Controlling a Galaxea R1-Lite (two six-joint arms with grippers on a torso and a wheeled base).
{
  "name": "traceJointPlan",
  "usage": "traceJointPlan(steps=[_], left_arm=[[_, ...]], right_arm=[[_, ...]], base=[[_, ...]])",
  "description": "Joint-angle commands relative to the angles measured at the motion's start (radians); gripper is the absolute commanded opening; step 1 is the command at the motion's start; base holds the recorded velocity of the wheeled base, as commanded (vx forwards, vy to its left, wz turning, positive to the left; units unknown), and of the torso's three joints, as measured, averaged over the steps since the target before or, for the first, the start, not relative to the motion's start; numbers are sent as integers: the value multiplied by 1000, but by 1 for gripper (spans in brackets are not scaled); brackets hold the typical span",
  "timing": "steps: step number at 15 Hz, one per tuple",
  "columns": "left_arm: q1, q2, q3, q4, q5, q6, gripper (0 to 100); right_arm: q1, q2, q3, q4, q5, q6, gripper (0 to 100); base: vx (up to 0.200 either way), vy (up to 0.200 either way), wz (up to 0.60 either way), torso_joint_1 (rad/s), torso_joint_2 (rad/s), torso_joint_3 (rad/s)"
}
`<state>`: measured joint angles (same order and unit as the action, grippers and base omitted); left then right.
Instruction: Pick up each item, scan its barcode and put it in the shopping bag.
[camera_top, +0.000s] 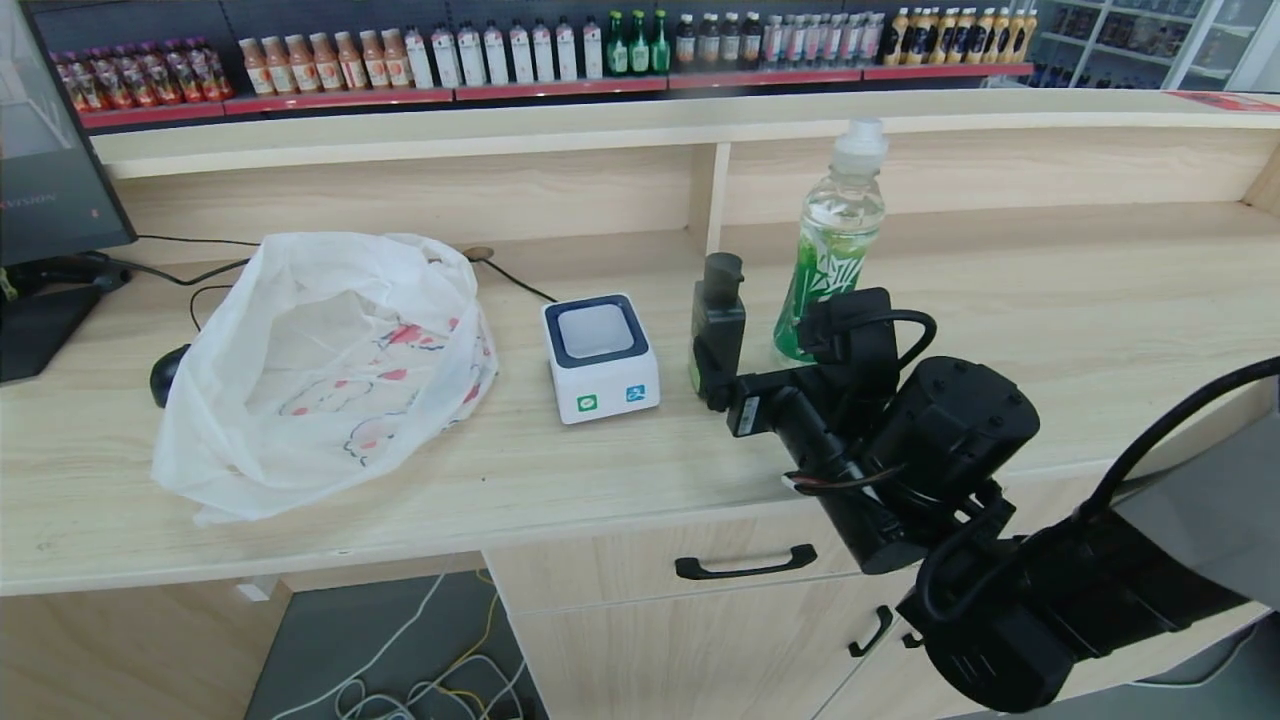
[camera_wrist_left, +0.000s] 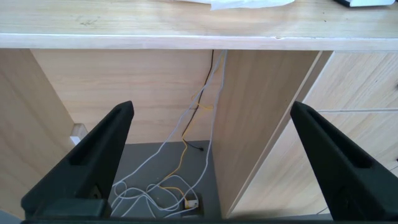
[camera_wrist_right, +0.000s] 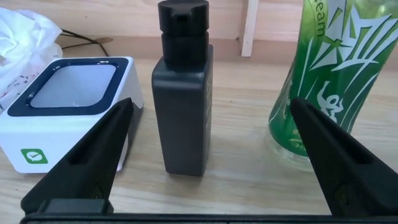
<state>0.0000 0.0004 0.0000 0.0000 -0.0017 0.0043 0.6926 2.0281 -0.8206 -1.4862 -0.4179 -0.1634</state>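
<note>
With right jaws spread wide, ease around the dark bottle (camera_wrist_right: 182, 106) upright on the surface (camera_top: 1050, 300) between scanner (camera_top: 600, 355) and green bottle (camera_top: 838, 240), clamp mid-body, nudge neither, leaving left jaws spread below.

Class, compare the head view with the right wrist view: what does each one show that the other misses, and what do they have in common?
Head view alone: the monitor, the mouse, the shelf of drinks, the drawer handle and the floor cables. Right wrist view alone: the right gripper seen from behind, its fingers spread wide. Both: the dark bottle, the green bottle, the white scanner, an edge of the shopping bag and the wooden counter.
</note>
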Motion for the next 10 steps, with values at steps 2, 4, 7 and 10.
traceJointPlan(steps=[2,4,7,10], left_arm=[[0,1,0,0,0,-1,100],[0,1,0,0,0,0,100],[0,1,0,0,0,0,100],[0,1,0,0,0,0,100]], right_arm=[[-2,43,-37,1,1,1,100],[-2,70,-60,0,1,4,100],[-5,113,-120,1,-4,18,100],[-16,136,-150,4,-4,24,100]], base=[[0,0,0,0,0,0],[0,0,0,0,0,0],[0,0,0,0,0,0],[0,0,0,0,0,0]])
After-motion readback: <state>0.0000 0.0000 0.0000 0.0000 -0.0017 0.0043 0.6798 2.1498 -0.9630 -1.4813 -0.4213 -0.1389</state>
